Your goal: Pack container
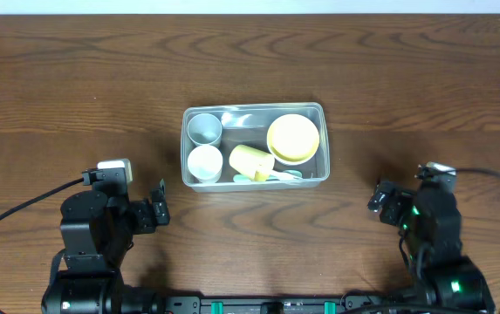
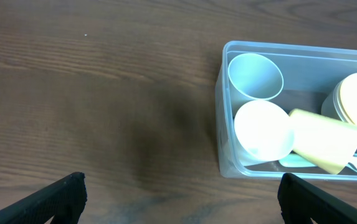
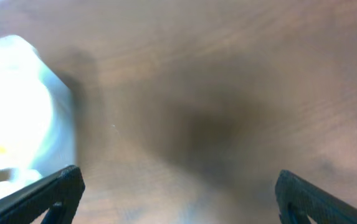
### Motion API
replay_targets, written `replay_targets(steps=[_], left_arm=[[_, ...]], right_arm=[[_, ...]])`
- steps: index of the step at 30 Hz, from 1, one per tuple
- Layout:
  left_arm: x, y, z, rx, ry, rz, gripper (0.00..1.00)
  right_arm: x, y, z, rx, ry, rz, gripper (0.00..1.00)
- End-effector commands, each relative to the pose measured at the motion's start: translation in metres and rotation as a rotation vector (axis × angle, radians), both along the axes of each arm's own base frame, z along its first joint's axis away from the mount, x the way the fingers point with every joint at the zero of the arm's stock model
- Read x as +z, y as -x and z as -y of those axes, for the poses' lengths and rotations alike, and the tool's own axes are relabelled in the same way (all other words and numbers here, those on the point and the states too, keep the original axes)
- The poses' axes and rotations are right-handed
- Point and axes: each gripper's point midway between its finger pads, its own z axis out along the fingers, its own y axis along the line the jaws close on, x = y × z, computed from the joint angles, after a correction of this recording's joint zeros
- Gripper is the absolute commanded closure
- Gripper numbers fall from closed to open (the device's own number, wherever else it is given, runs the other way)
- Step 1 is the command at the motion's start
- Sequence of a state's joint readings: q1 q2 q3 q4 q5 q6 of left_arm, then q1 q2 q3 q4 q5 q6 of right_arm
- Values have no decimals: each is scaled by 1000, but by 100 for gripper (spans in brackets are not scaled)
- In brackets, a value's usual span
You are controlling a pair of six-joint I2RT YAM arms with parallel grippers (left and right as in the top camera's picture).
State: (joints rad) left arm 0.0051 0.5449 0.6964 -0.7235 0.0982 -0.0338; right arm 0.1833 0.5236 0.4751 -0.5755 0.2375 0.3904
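Since container point(image 1: 254, 106) looks loaded – cups point(image 1: 204, 128), bowls point(image 1: 292, 137), cutlery point(image 1: 280, 176) inside – I reckon packing's done. Left gripper point(image 2: 178, 193), right gripper point(image 3: 178, 183) both spread wide, empty. Nothing loose visible to grab next.

The container point(image 1: 250, 135) sits mid-table point(image 1: 75, 78). Inside, at its left end, the back cup point(image 1: 204, 128) stands behind the front cup point(image 1: 204, 162). A tipped cup point(image 1: 251, 161) lies between these and the bowls point(image 1: 293, 138) on the right.

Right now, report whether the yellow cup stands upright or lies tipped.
Tipped: the yellow cup lies on its side inside the container.
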Motion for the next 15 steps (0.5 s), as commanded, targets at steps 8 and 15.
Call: replay_targets(steps=[8,15], left_arm=[[0,-1,0,10,12,2,2],[0,-1,0,10,12,2,2]], right_arm=[[19,6,-7,224,196,370,1],[37,-3,0,170,218,572,1]])
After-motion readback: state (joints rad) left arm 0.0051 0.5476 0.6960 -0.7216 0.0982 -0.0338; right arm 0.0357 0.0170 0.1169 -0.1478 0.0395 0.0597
